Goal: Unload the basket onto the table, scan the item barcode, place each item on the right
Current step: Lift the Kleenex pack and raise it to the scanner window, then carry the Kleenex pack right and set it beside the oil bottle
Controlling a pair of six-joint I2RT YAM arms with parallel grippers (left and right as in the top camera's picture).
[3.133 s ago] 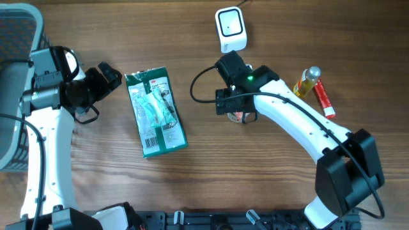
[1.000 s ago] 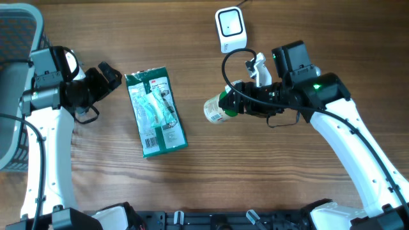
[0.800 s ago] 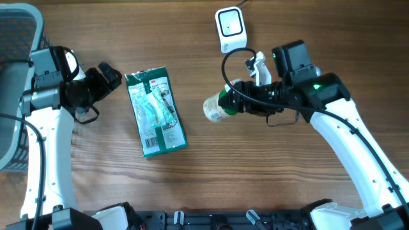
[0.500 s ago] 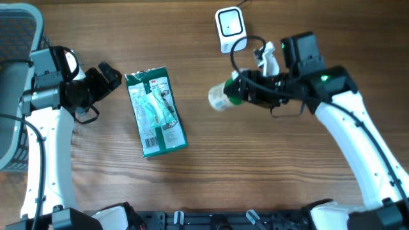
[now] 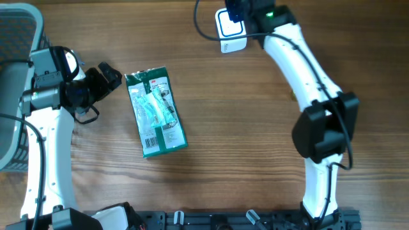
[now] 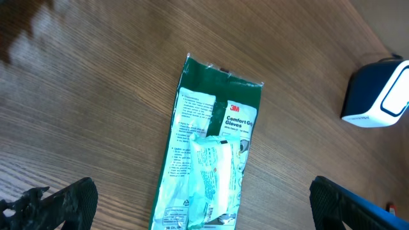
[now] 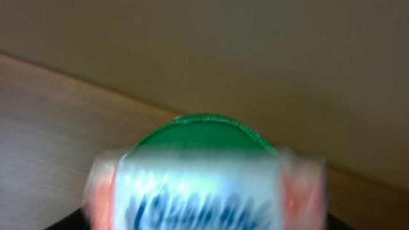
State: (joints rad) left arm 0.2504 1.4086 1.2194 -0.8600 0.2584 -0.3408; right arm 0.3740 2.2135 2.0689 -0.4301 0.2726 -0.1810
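Right hand [image 5: 241, 11], clamped on a green-capped jar [image 7: 204, 172], presents it over the white scanner [image 5: 230, 32] at the desk's [image 5: 255, 160] far edge; next, the barcode likely needs turning toward the scanner's window.

Right wrist view is a smeary mess: the green-lidded jar [image 7: 204, 176] is so blurred its label can't be read, and its bottom runs off the frame. From overhead, the right gripper [image 5: 238, 9] gets chopped by the top edge and partly covers the scanner [image 5: 231, 35]. Can't spot the jar there. Left wrist view cuts the glove packet [image 6: 208, 153] off at the bottom and the scanner at the right.
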